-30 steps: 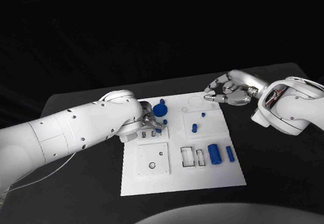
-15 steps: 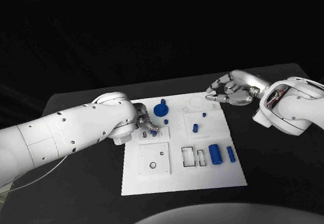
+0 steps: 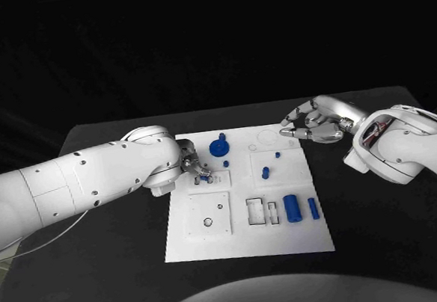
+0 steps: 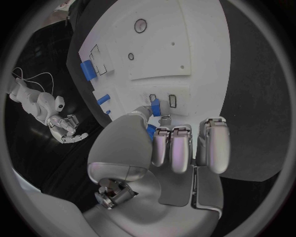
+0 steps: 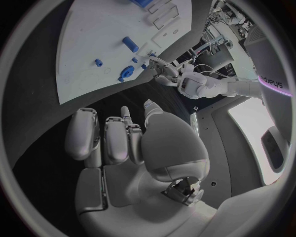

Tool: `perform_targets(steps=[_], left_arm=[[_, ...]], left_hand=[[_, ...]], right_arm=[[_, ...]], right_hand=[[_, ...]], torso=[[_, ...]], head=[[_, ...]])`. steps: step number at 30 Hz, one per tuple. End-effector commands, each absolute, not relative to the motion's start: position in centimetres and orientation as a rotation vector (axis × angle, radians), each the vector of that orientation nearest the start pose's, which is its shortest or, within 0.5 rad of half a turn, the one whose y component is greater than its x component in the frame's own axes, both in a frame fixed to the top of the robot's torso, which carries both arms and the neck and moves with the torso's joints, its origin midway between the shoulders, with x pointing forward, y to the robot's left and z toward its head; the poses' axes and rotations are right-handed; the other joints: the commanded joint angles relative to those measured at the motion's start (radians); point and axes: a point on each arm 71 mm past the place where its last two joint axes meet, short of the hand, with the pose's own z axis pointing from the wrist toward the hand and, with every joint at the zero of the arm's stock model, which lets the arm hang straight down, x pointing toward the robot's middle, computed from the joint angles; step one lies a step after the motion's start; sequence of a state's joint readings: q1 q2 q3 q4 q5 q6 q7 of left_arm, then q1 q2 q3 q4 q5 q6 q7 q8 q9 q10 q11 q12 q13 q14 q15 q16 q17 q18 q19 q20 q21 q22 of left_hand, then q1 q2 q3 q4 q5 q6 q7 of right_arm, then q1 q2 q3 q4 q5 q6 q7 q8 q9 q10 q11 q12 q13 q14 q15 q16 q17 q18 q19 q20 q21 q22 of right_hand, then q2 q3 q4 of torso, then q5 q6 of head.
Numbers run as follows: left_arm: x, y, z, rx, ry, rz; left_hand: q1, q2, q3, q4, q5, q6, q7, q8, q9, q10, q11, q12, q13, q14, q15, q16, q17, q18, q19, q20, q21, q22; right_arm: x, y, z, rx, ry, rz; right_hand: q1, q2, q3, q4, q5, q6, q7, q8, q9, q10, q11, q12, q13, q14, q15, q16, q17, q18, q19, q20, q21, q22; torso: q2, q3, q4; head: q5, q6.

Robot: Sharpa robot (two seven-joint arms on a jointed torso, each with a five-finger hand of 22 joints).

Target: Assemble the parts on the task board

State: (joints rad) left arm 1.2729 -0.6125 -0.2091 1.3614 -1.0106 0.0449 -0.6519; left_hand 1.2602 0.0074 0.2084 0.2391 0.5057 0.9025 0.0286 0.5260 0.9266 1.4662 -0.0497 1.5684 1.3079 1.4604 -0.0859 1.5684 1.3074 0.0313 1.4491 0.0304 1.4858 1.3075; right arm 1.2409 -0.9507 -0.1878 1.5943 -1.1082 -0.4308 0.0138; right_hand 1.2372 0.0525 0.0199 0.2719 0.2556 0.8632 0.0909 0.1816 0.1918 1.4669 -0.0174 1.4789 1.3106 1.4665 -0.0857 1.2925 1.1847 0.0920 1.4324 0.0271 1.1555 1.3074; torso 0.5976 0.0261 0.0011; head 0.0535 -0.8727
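Note:
The white task board (image 3: 246,238) lies mid-table. My left hand (image 3: 193,171) is over its far left corner and pinches a small blue part (image 4: 155,106) between thumb and fingers, right at two small slots (image 4: 172,101). A round blue knob (image 3: 218,148) stands just beyond that hand. Two short blue pegs (image 3: 266,172) sit in the far right plate. A thick blue cylinder (image 3: 292,208) and a thinner one (image 3: 312,208) lie at the near right. My right hand (image 3: 313,125) hovers off the board's far right corner, fingers loosely bent, holding nothing.
A square plate with a round hole (image 3: 207,216) and two rectangular recesses (image 3: 254,211) take up the board's near half. Black table (image 3: 101,249) surrounds the board. A thin white cable (image 3: 45,238) trails under my left arm.
My left hand has shifted slightly toward the board's left edge, settling over the small slots with the blue part. The right hand has stayed in place.

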Motion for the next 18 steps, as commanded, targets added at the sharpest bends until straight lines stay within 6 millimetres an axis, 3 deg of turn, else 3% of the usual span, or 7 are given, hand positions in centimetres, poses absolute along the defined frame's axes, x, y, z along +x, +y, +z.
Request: perform_targets(steps=[1, 18], left_arm=[[49.14, 16.12, -25.63, -0.207, 2.352, -0.248], [48.42, 15.73, -26.07, -0.217, 2.337, -0.287]], left_hand=[[-0.002, -0.01, 0.008, 0.0, -0.008, 0.009, -0.006, -0.005, 0.003, 0.105, 0.006, 0.002, 0.263, 0.11, -0.002, 0.002, 0.263, 0.011, -0.002, -0.005, -0.006, 0.107], [-0.007, -0.011, 0.022, 0.001, -0.014, 0.009, -0.006, -0.007, 0.006, 0.105, 0.007, 0.002, 0.263, 0.11, -0.001, 0.002, 0.263, 0.011, -0.001, -0.004, -0.006, 0.108]], right_arm=[[45.82, -23.68, -20.86, 0.139, 1.735, 0.801], [45.78, -23.81, -20.95, 0.159, 1.745, 0.806]], right_hand=[[0.01, 0.003, 0.005, 0.001, 0.006, 0.007, 0.0, 0.005, -0.001, 0.02, 0.006, -0.004, 0.096, 0.044, 0.008, -0.003, -0.001, -0.008, -0.001, 0.004, -0.006, 0.127], [0.01, 0.005, 0.005, 0.001, 0.006, 0.007, 0.0, 0.005, -0.001, 0.019, 0.006, -0.004, 0.095, 0.044, 0.008, -0.004, -0.002, -0.008, -0.002, 0.004, -0.006, 0.127]], torso=[[0.001, -0.0007, -0.0004], [0.0, 0.0, 0.0001]], head=[[0.0, 0.0], [0.001, 0.0]])
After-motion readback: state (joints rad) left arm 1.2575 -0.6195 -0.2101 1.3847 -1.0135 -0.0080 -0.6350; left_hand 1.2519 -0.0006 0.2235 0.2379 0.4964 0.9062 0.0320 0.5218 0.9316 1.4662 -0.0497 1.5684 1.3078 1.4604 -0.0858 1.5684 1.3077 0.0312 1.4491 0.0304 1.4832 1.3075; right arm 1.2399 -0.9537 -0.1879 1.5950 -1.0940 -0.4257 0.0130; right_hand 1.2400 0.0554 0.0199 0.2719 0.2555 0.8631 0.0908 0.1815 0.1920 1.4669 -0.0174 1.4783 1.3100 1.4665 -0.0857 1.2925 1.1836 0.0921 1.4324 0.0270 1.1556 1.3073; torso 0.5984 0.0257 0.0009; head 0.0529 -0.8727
